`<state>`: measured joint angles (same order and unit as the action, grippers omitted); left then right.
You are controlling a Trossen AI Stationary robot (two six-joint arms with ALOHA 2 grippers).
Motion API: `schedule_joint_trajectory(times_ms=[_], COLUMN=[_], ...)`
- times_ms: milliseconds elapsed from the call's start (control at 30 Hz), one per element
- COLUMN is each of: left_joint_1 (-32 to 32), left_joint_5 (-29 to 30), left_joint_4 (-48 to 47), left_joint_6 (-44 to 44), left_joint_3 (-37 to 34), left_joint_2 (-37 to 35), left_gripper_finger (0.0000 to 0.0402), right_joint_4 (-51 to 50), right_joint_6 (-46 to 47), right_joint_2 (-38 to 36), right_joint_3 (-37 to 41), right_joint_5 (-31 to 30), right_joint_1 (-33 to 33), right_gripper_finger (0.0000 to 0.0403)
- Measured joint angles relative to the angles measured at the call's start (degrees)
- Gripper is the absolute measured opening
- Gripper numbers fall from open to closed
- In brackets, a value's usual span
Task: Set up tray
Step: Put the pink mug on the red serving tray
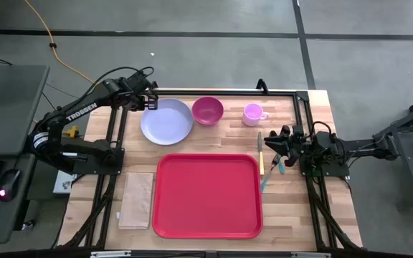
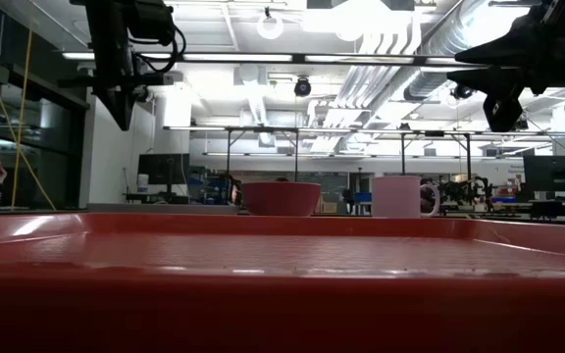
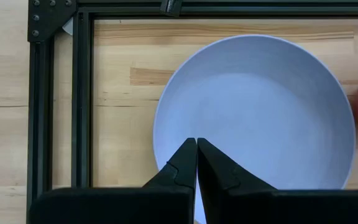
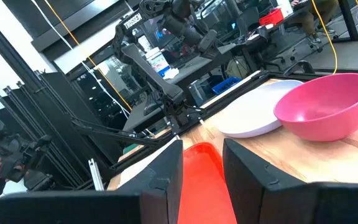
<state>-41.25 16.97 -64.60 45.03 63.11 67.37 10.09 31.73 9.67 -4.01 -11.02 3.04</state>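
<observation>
The wooden surface carries the red tray, laid flat at its near middle with nothing on it. A tan napkin lies just beside the tray's left edge. Beyond the tray a pale blue plate, a pink bowl and a pink mug are set in a row. The left gripper is held above the plate's left rim — clenched, grasping nothing. The right gripper is poised above what seem to be utensils by the tray's right edge — parted, nothing between its fingers.
</observation>
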Motion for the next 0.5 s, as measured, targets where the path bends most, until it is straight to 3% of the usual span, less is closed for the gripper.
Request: schedule_joint_trajectory(times_ms=[367,500], left_joint_1=[0.0,0.02], left_joint_5=[0.02,4.64], left_joint_4=[0.17,1.72], left_joint_6=[0.0,-5.06], left_joint_3=[-0.02,-0.02], left_joint_2=[0.0,0.0], left_gripper_finger=[0.0044,0.0044], right_joint_4=[0.0,-0.03], right_joint_6=[-0.09,-0.2], right_joint_2=[0.0,0.01], right_joint_3=[0.0,-0.01], right_joint_5=[-1.28,-3.78], right_joint_1=[0.01,-0.01], right_gripper_finger=[0.0091,0.0091])
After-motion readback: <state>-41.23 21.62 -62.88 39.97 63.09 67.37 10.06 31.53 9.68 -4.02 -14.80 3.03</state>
